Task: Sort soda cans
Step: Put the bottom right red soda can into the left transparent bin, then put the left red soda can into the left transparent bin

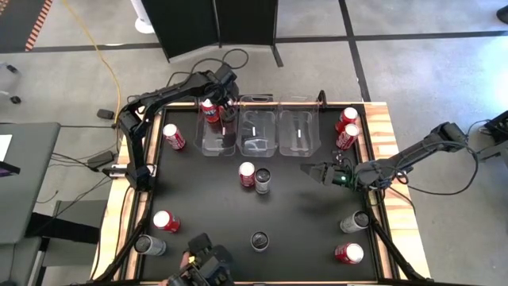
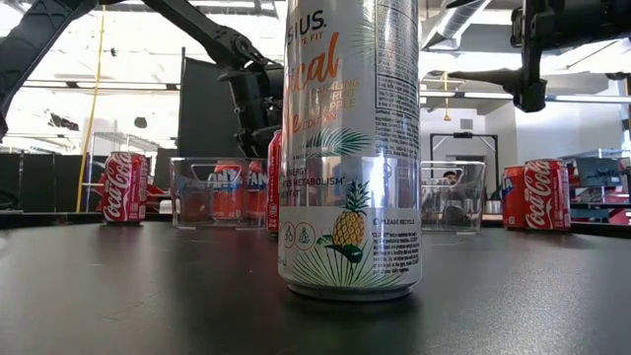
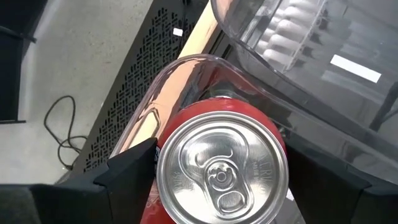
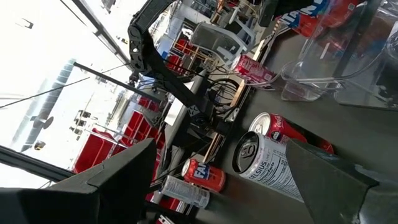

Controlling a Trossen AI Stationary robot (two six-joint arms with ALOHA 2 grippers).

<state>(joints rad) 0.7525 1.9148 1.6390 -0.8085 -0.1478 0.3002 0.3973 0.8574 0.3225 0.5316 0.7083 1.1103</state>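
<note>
Standing upright, top upward, a red can point(image 1: 209, 110) is pinched in the left gripper point(image 3: 217, 180) over the leftmost of three clear bins point(image 1: 255, 133). Loose on the table point(image 1: 302, 230) are six more red cans and four silver ones, some lying flat. Fingers spread, the right gripper point(image 1: 309, 170) hovers near the upright centre pair point(image 1: 254, 177)
</note>
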